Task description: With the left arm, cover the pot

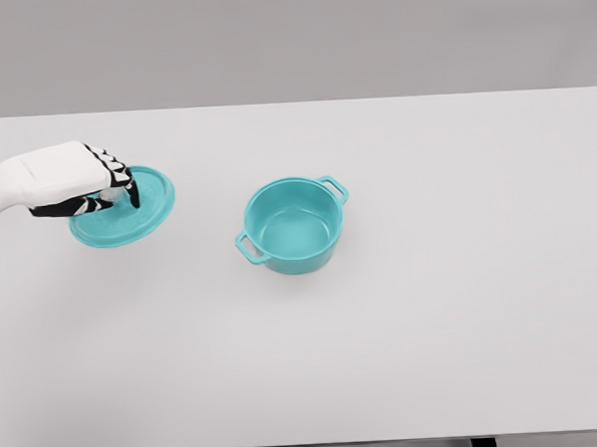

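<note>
The black-and-white fingers [119, 183] of the left hand [71, 178] curl downward over the middle of the round turquoise lid [138, 210], closing on what seems to be its knob, though the knob itself is hidden beneath them. The white arm comes in from the picture's left edge. The lid lies at the left of the pale grey tabletop [434, 317], slightly tilted, and whether it touches the surface I cannot tell. Well apart to its right stands the turquoise round pot with two side handles [292, 227], upright, uncovered and with nothing visible inside, near the middle of the tabletop.
</note>
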Controlling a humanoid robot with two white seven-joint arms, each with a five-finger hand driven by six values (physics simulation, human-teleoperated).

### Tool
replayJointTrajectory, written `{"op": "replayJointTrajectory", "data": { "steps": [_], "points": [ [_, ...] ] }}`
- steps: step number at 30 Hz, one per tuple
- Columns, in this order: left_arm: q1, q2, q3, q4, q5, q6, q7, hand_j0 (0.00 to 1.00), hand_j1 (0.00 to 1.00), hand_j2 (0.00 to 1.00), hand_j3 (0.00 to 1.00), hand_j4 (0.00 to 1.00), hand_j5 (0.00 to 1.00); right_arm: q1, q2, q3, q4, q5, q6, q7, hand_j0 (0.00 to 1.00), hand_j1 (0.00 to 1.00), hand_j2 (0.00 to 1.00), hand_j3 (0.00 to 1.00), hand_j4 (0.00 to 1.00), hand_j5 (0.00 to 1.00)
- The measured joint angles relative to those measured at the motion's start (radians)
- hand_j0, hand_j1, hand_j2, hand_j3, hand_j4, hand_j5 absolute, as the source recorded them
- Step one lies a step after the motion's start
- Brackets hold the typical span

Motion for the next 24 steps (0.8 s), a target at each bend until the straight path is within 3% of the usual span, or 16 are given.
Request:
{"op": "replayJointTrajectory", "data": {
  "steps": [24],
  "points": [
    [-0.057,-0.128,-0.001,-0.033,-0.072,0.000,0.000,0.52,0.52,0.52,0.52,0.52,0.52,-0.002,0.000,0.000,0.000,0.000,0.000,0.000,1.00,1.00,1.00,1.00,1.00,1.00]
  ]
}}
